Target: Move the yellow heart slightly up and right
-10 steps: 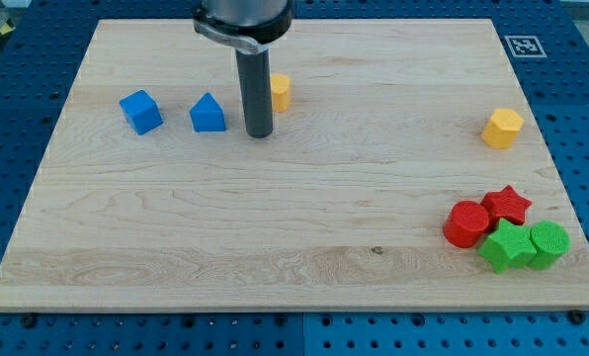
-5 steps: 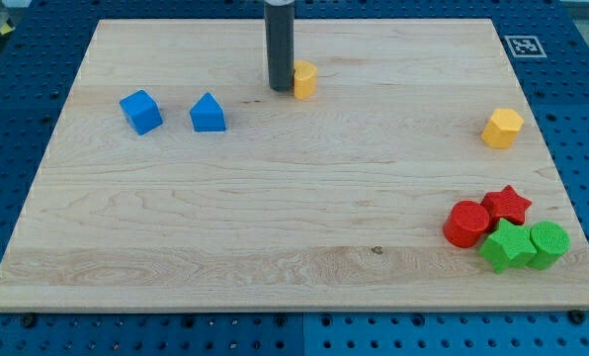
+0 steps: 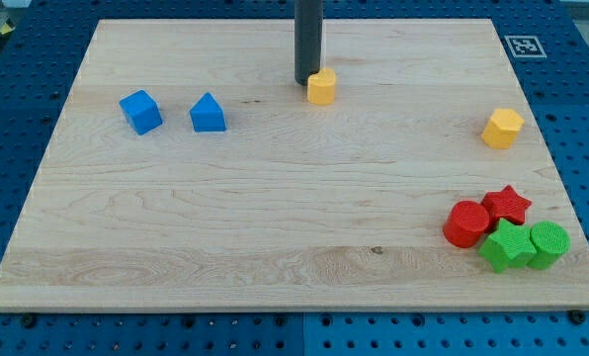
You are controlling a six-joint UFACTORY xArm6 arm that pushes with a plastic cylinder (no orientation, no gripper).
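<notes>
The yellow heart (image 3: pixel 321 87) lies near the top middle of the wooden board (image 3: pixel 275 218). My dark rod comes down from the view's top, and my tip (image 3: pixel 306 81) rests just left of the heart and slightly above it, touching it or nearly so.
A blue cube (image 3: pixel 140 111) and a blue house-shaped block (image 3: pixel 208 114) lie at the left. A yellow hexagon (image 3: pixel 502 128) lies at the right. A red cylinder (image 3: pixel 464 223), red star (image 3: pixel 508 205), green star (image 3: pixel 507 246) and green cylinder (image 3: pixel 548 243) cluster at the bottom right.
My tip has moved up and to the right across the board, pushing the yellow heart to the right and slightly up. The other blocks have not moved.
</notes>
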